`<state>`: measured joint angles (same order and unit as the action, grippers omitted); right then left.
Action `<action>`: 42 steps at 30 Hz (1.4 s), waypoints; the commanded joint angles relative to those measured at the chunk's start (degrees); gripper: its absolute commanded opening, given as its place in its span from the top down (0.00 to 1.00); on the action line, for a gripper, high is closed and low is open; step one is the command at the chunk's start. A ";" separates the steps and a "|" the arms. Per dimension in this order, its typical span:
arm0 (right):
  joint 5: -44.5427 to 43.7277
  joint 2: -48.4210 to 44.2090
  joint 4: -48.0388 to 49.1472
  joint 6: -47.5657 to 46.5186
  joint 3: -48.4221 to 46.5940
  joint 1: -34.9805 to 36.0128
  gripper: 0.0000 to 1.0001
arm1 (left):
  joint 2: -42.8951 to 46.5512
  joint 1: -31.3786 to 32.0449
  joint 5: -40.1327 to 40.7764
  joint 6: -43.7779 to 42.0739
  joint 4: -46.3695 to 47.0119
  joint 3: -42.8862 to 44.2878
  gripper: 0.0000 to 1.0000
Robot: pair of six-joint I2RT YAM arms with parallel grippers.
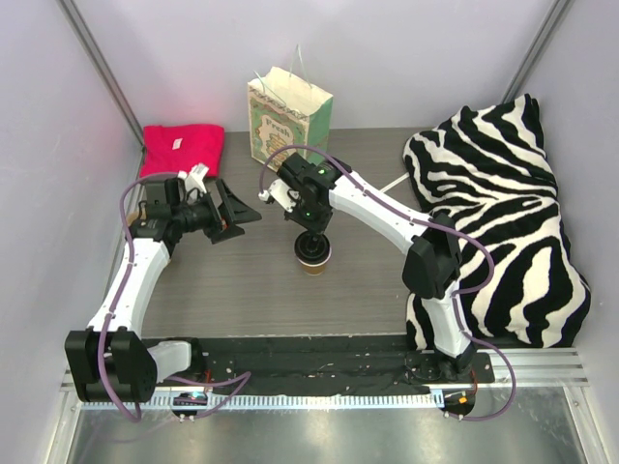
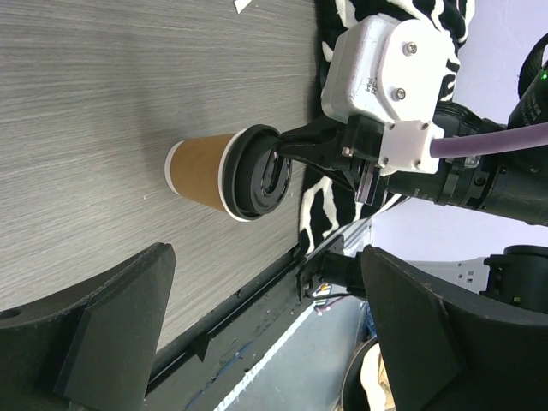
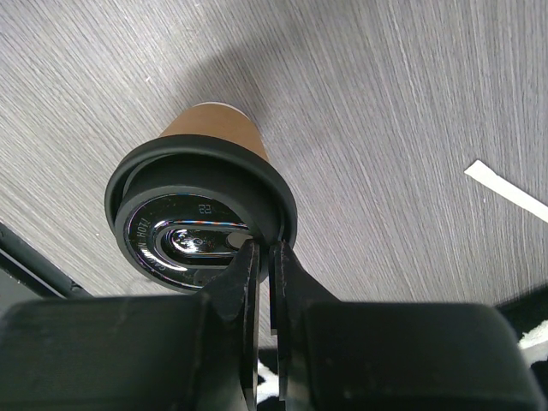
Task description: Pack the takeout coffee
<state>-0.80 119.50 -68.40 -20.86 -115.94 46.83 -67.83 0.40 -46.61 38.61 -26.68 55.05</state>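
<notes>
The tan kraft-paper cup (image 1: 312,261) stands upright on the grey table with its black lid (image 1: 312,247) on top. My right gripper (image 1: 311,237) comes down from above and is shut on the lid's rim; in the right wrist view the fingertips (image 3: 248,257) pinch the near edge of the lid (image 3: 188,214) above the cup (image 3: 218,133). The left wrist view shows the cup (image 2: 201,171), the lid (image 2: 255,175) and the right gripper (image 2: 287,150) on it. My left gripper (image 1: 237,208) is open and empty, a short way left of the cup; it also shows in its own view (image 2: 265,334).
A white-and-green paper bag (image 1: 287,118) stands at the back of the table. A red cloth (image 1: 181,148) lies at the back left. A zebra-print fabric (image 1: 493,213) covers the right side. A white paper strip (image 3: 507,190) lies near the cup.
</notes>
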 commanded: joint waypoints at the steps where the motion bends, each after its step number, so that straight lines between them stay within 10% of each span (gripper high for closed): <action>1: -0.52 -2.08 -0.42 -0.32 -1.22 0.28 0.89 | 1.12 -0.14 -1.73 0.24 2.42 -0.29 0.05; 42: 1.59 -1.64 -1.47 -1.20 -0.95 0.37 0.84 | 2.35 -0.05 -1.90 1.82 6.20 -3.37 0.06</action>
<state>0.64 117.49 -69.28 -21.23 -114.34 46.83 -67.33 0.40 -46.78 40.14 -23.31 51.83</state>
